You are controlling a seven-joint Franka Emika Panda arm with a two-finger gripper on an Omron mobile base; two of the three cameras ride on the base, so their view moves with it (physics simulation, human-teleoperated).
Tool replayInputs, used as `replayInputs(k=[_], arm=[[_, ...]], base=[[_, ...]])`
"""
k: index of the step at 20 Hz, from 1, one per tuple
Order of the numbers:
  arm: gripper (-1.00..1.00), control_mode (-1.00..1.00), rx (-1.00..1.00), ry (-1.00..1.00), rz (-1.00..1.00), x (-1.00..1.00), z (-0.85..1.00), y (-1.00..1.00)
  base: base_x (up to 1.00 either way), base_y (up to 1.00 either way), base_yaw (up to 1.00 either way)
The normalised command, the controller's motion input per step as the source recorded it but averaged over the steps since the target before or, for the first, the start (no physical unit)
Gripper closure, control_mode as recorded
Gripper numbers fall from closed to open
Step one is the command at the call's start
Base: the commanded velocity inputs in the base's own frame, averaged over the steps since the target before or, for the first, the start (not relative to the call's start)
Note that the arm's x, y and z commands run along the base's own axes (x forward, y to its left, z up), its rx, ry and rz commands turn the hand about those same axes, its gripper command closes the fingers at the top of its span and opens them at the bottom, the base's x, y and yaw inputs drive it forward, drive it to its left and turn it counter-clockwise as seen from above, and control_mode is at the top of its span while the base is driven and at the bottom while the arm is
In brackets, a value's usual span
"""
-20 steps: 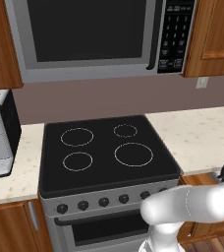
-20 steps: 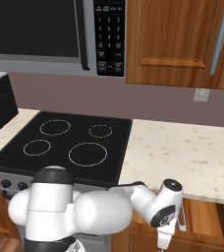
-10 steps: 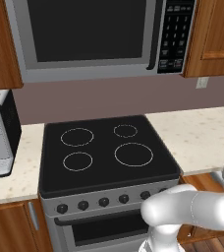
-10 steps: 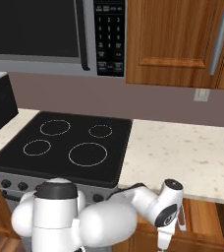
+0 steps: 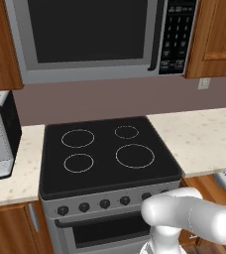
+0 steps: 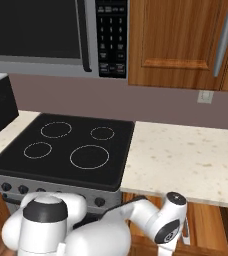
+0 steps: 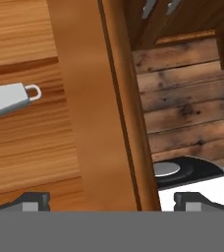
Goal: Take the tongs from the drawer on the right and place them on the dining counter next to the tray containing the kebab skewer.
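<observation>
- Wood fills the near field of the hand view: the drawer (image 7: pixel 30 147) is open, its floor on the left and its front wall running up the middle.
- The gripper (image 7: pixel 111 202) hangs above that wall with its jaws spread fully wide and nothing between them; one fingertip sits over the drawer floor, the other over the room floor outside.
- The tongs (image 7: pixel 8 100) lie flat in the drawer, off to the left; the looped end of their grey metal shows, well apart from the fingertips.
- Step in hand: reaching for the tongs; no grasp yet.
- Next move, as judged: shift the hand over the tongs, straddle them with the jaws, descend, then close.
- Farther off, the stove (image 6: pixel 66 150) and beige counter (image 6: pixel 186 160) stand above the drawer.
</observation>
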Motion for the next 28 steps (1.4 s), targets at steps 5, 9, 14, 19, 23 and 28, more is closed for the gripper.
replayInputs(k=[5,9,14,19,23,28], arm=[[-1.00,-1.00,0.00,0.04,-0.17,-1.00,-0.52,-0.67],[-1.00,-1.00,0.00,0.07,-0.14,-1.00,-0.61,-0.62],[-1.00,-1.00,0.00,0.12,-0.11,-1.00,-0.54,-0.60],[-1.00,-1.00,0.00,0.00,0.00,-0.30,0.00,-0.02],[-1.00,-1.00,0.00,0.20,-0.09,-1.00,-0.53,-0.46],[-1.00,-1.00,-0.05,0.22,-0.07,-1.00,-0.92,-0.49]], base=[[0.00,0.00,0.00],[0.00,0.00,0.00],[0.00,0.00,0.00],[0.00,0.00,0.00],[0.00,0.00,0.00],[0.00,0.00,0.00]])
